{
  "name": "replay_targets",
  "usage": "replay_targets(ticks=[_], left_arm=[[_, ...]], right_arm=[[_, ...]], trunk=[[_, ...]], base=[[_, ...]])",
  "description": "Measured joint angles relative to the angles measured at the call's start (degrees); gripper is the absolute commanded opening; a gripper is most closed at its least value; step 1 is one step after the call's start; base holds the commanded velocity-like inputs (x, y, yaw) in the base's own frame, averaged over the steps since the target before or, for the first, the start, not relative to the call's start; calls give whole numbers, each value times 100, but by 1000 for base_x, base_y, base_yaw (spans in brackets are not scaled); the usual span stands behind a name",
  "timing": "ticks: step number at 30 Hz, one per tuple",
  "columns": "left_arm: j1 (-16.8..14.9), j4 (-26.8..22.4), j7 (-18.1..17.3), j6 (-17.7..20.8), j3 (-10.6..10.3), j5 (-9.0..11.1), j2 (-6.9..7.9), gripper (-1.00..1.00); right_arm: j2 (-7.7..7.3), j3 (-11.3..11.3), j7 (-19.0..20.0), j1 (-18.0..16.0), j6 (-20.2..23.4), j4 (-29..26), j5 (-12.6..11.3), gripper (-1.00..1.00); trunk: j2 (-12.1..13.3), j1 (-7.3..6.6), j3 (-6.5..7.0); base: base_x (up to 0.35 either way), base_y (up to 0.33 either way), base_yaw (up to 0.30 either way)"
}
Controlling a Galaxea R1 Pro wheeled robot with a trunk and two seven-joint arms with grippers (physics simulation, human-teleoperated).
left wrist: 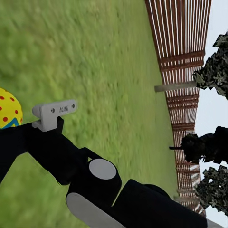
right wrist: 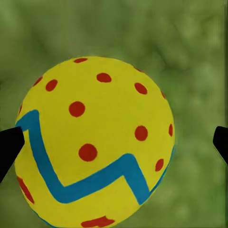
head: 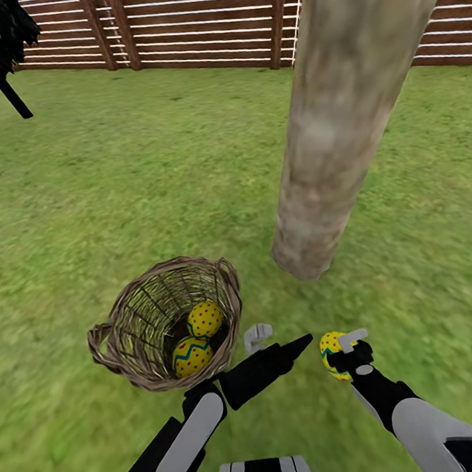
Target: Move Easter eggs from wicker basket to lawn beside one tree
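Eggs first: one egg (head: 331,354) sits in my right hand (head: 344,356), low over the lawn (head: 113,184), and the other two eggs (head: 198,337) lie in the basket (head: 165,324), one resting above the other against its far wall. In the right wrist view the held egg (right wrist: 95,142) is between my two dark fingertips (right wrist: 9,147); one tip touches its side, while the other stands off with grass showing between, so I judge the grip loose or just letting go and cannot tell which. The tree (head: 340,121) rises ahead and slightly left of this hand, its foot near but not touching the basket, with bare grass between the trunk base and the egg. So the coming move, as I read it, turns on that one line: the egg lies short of the trunk, on my side of it, and my right hand is the nearer one to the tree. Setting it down on the grass close to the trunk base looks like the step in hand. My left hand (head: 267,350) hangs just beside the basket rim, holding nothing; whether its fingers are spread or closed I cannot tell. In the left wrist view the right hand (left wrist: 47,116) and its egg (left wrist: 8,109) show over grass, with a fence (head: 189,21) far behind.
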Motion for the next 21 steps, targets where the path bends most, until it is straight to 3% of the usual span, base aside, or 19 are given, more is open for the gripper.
replay_targets(ticks=[16, 21], left_arm=[[0, -29, 7, 39, 10, 11, 0, 100], [0, -83, 6, 496, 64, 28, 10, 100]], right_arm=[[1, -7, 11, 6, 20, 45, -27, 100], [-35, -19, 95, 1, 67, 0, -48, 100]], trunk=[[21, -41, 355], [28, -54, 466]], base=[[0, 0, 0], [0, 0, 0]])
